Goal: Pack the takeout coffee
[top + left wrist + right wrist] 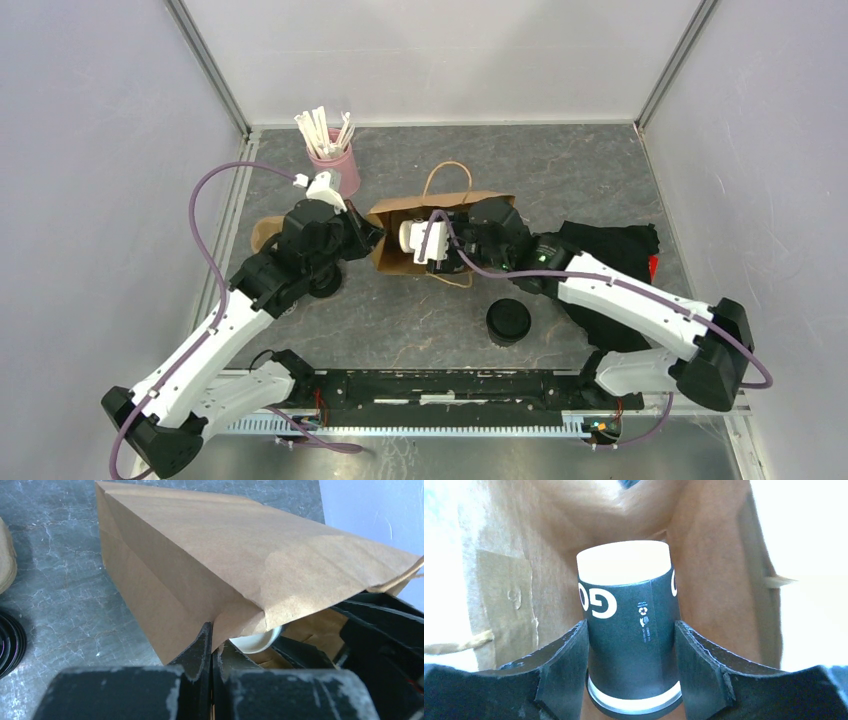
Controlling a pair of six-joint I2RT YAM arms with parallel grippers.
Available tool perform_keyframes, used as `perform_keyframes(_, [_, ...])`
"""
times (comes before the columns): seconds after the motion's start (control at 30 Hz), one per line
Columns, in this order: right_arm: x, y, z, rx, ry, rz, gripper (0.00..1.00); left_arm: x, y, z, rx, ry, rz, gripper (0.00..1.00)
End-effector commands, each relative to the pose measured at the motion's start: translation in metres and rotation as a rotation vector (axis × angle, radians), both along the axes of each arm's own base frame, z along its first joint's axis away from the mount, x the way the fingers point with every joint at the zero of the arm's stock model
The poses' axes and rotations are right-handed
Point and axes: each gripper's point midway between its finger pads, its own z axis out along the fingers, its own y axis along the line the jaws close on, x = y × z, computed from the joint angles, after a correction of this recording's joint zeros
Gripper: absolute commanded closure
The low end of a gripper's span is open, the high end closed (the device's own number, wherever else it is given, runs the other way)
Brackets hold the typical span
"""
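A brown paper bag (470, 205) with twine handles lies open in the middle of the table. My left gripper (372, 238) is shut on the bag's edge; in the left wrist view (214, 630) the paper (225, 555) is pinched between the fingers. My right gripper (415, 240) reaches into the bag. In the right wrist view (631, 630) it is shut on a dark takeout coffee cup (631, 615) with white lettering. The cup's black lid faces the wrist and its pale base points into the bag. A second black-lidded cup (508, 321) stands on the table near the right arm.
A pink cup of white sticks (332, 160) stands at the back left. A tan cardboard piece (262, 235) and a black round object (325, 285) lie under the left arm. A black cloth (620, 250) lies at the right. Grey walls enclose the table.
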Motion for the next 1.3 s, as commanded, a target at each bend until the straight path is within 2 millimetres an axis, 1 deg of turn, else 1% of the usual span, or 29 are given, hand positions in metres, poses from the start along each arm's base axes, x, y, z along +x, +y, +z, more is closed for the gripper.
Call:
perform_keyframes(0.0, [-0.008, 0.005, 0.048, 0.206, 0.049, -0.044, 0.48, 0.002, -0.003, 0.018, -0.066, 0.023, 0.038, 0.98])
perform_keyframes(0.1, [-0.008, 0.005, 0.057, 0.235, 0.055, -0.058, 0.48, 0.001, -0.011, 0.024, -0.089, 0.024, 0.004, 0.98])
perform_keyframes(0.23, [-0.004, 0.013, 0.07, 0.257, 0.065, -0.057, 0.49, 0.0, -0.022, 0.028, -0.082, 0.047, -0.052, 0.98])
perform_keyframes(0.3, [-0.003, 0.016, 0.083, 0.279, 0.07, -0.06, 0.49, -0.001, -0.021, 0.029, -0.064, 0.072, -0.052, 0.98])
perform_keyframes(0.37, [-0.003, 0.017, 0.094, 0.302, 0.074, -0.063, 0.49, -0.002, -0.02, 0.034, -0.061, 0.084, -0.045, 0.98])
perform_keyframes(0.47, [-0.005, 0.017, 0.105, 0.333, 0.084, -0.066, 0.49, -0.004, -0.019, 0.044, -0.071, 0.091, -0.041, 0.98])
perform_keyframes(0.57, [-0.003, 0.016, 0.109, 0.333, 0.086, -0.077, 0.49, -0.007, -0.018, 0.046, -0.072, 0.109, -0.041, 0.98])
perform_keyframes(0.73, [0.005, 0.009, 0.111, 0.332, 0.087, -0.112, 0.5, -0.019, -0.017, 0.036, -0.057, 0.13, -0.081, 0.98])
perform_keyframes(0.83, [0.006, 0.01, 0.111, 0.325, 0.11, -0.098, 0.5, -0.025, -0.018, 0.032, -0.053, 0.124, -0.118, 0.98])
perform_keyframes(0.9, [0.003, 0.011, 0.112, 0.32, 0.126, -0.073, 0.5, -0.025, -0.015, 0.029, -0.038, 0.12, -0.11, 0.98])
perform_keyframes(0.93, [0.0, 0.012, 0.113, 0.317, 0.14, -0.052, 0.5, -0.025, -0.011, 0.025, -0.023, 0.127, -0.094, 0.98])
perform_keyframes(1.03, [-0.012, 0.012, 0.115, 0.307, 0.168, 0.023, 0.5, -0.023, -0.003, 0.024, -0.002, 0.133, -0.05, 0.98])
perform_keyframes(1.2, [-0.025, 0.001, 0.108, 0.279, 0.161, 0.099, 0.5, -0.022, 0.005, 0.024, 0.024, 0.135, -0.011, 0.98])
perform_keyframes(1.27, [-0.028, 0.002, 0.116, 0.288, 0.155, 0.127, 0.5, -0.022, 0.006, 0.023, 0.033, 0.14, -0.01, 0.98])
